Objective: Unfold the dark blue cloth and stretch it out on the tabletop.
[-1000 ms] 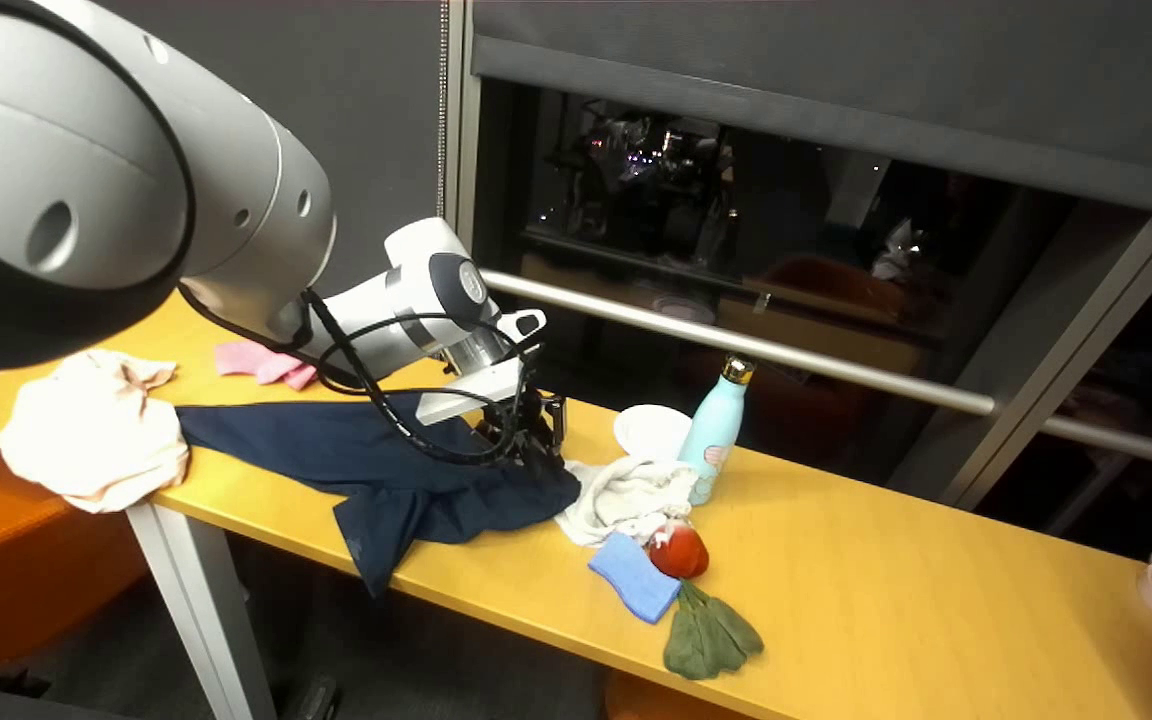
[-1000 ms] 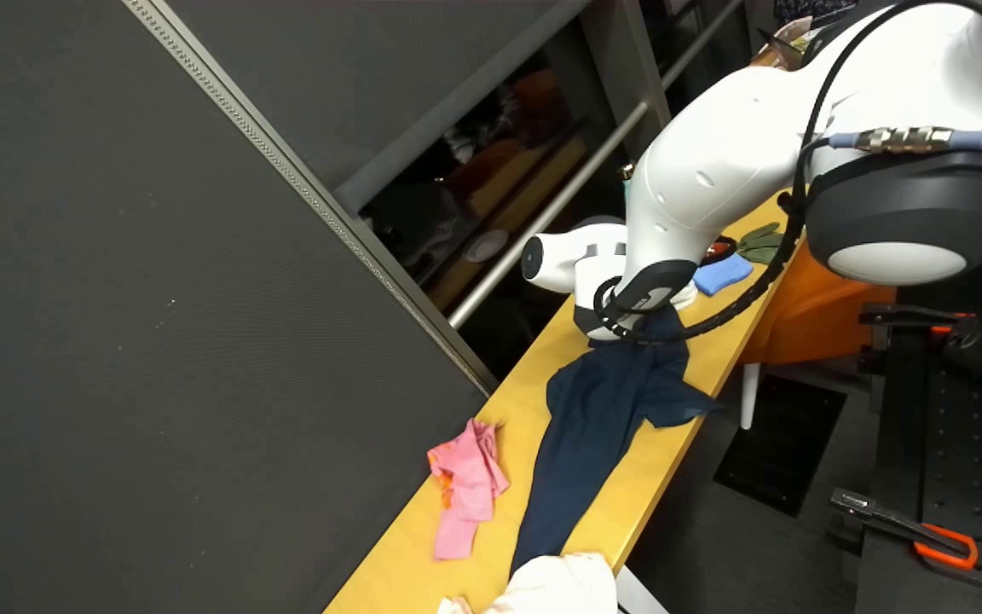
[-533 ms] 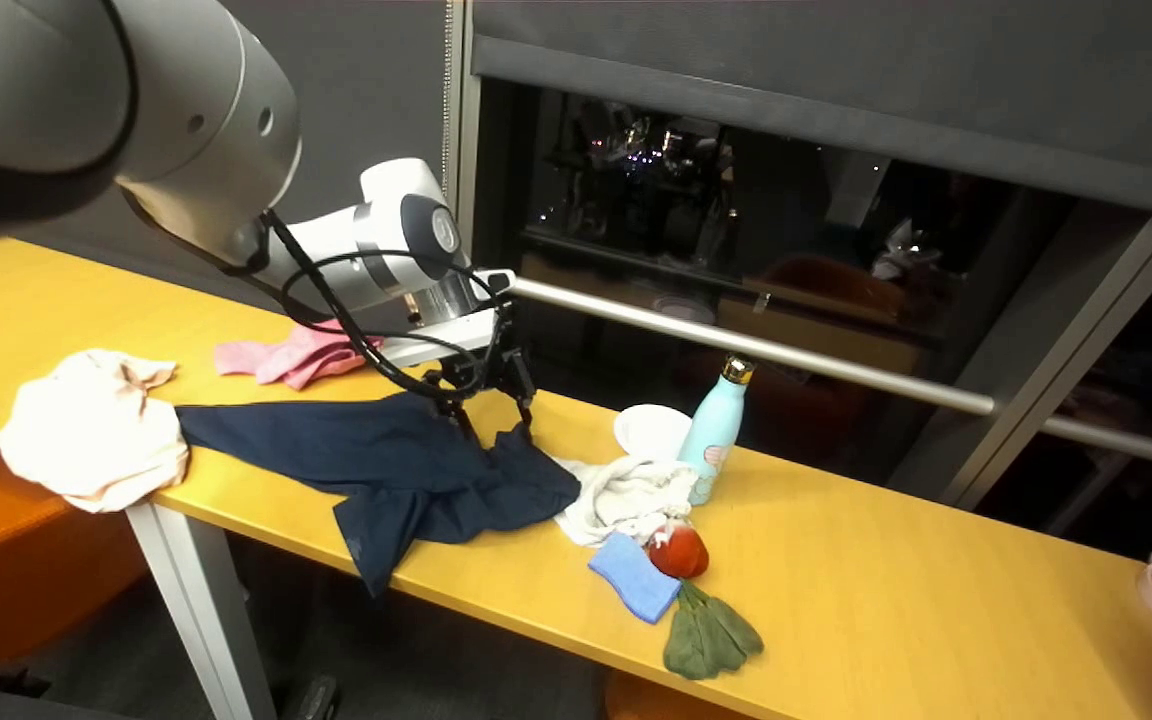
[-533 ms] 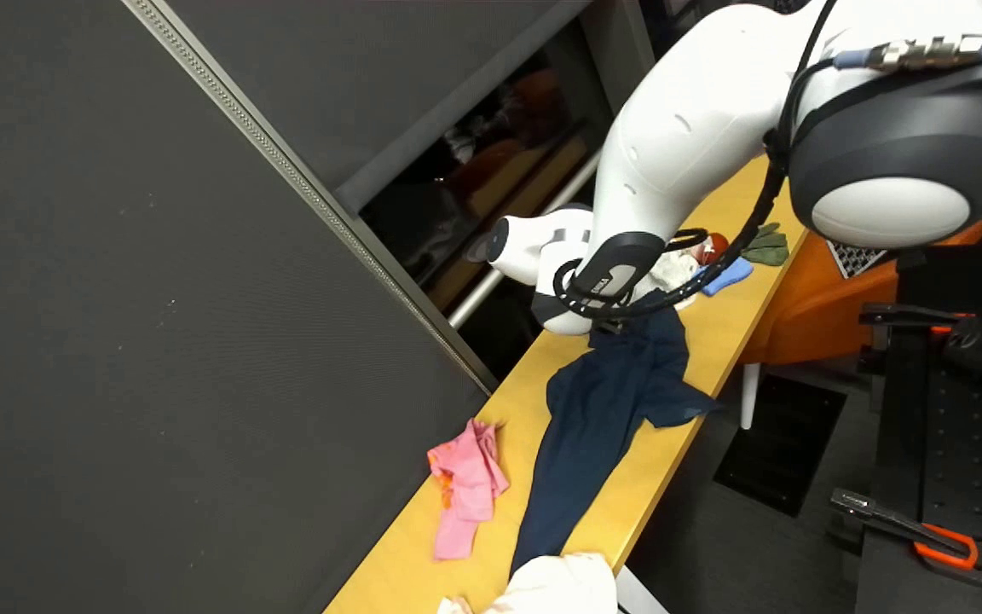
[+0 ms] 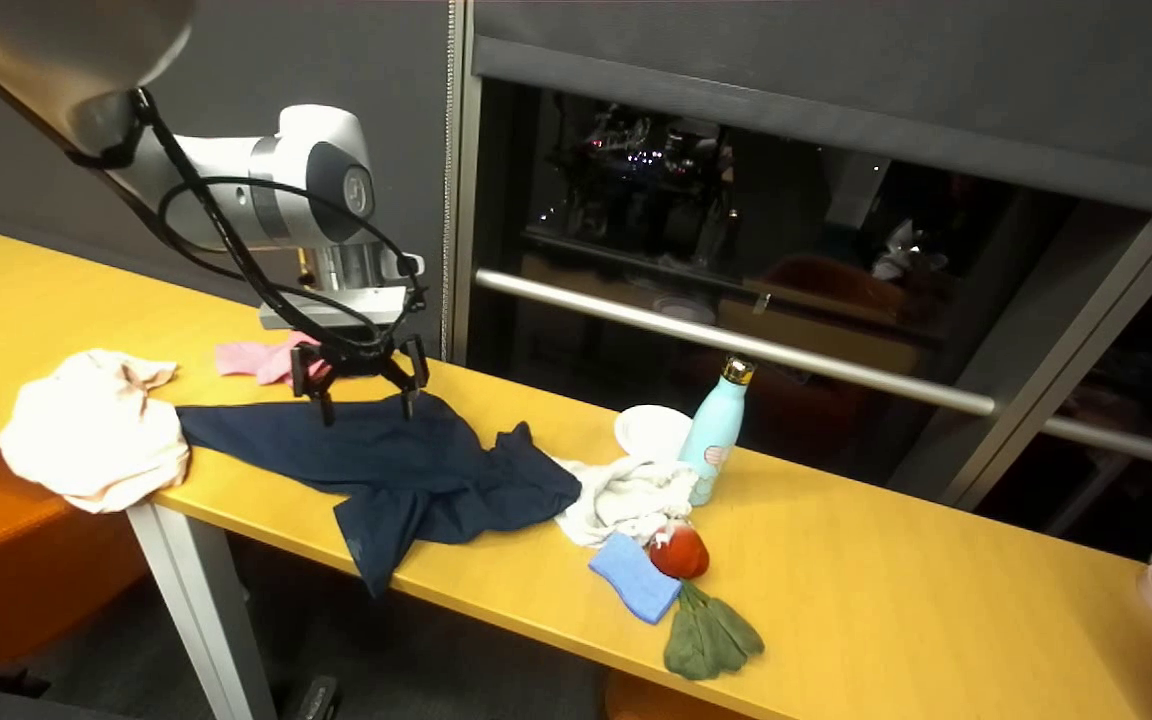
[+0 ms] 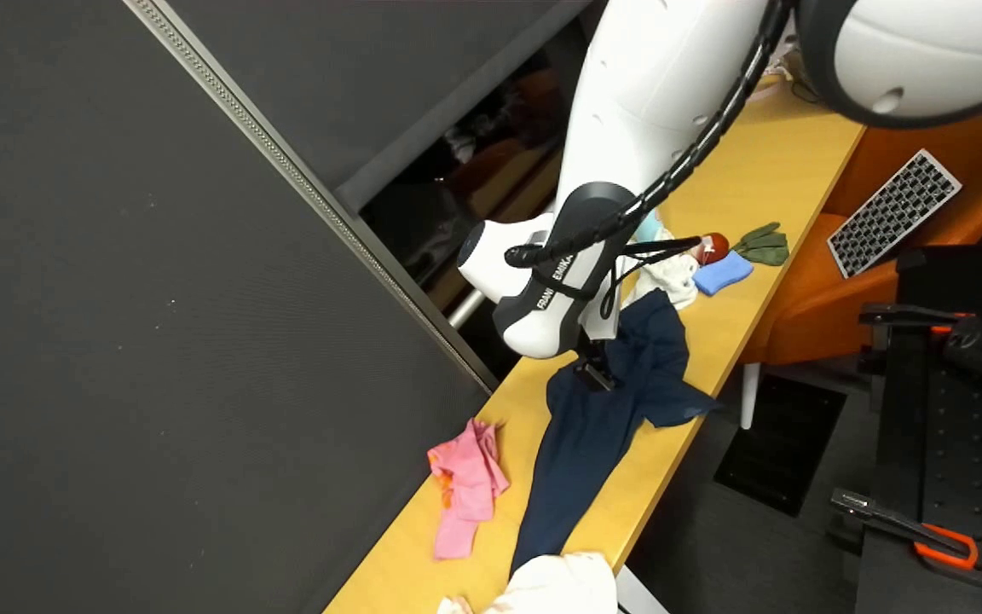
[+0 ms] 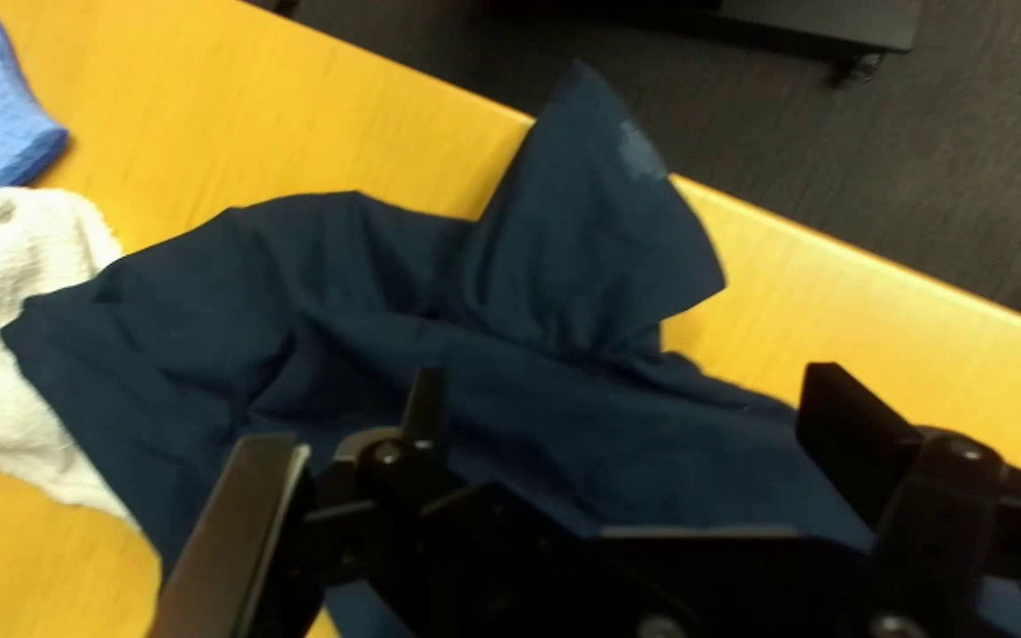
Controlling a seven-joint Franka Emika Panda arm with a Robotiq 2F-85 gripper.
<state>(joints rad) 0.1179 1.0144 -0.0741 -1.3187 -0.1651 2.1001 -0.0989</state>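
The long yellowish tabletop (image 5: 916, 600) is running alongside a window (image 5: 786, 220), and a white leg (image 5: 201, 610) is propping up part of it. A grey blind (image 5: 836, 90) is covering the window's upper part, a metal rail (image 5: 736, 341) is crossing the dark glass, and an orange chair (image 6: 806, 341) is standing by the front edge on the dark floor (image 6: 713, 546).

The dark blue cloth (image 5: 416, 470) is lying wrinkled on the tabletop, one corner poking past the front edge (the wrist view is showing this plainly). Its narrow end is meeting a cream-white bundle (image 5: 101, 430), while its opposite end is overlapping a white cloth (image 5: 626, 500); the two are hemming it in lengthwise. The hand (image 5: 368, 410) is hanging over the dark blue cloth, its fingers standing wide apart.

A pink cloth (image 6: 467, 486) is lying on the window side, apart from the dark blue one. Beside the white cloth, a teal bottle (image 5: 714, 435) and a white dish (image 5: 653, 430) are sitting close together; a red thing (image 5: 681, 552), a light blue cloth (image 5: 636, 578) and a dark green thing (image 5: 711, 635) are clustering toward the front edge. In an exterior view, the arm (image 6: 644, 102) is hiding much of the bottle.
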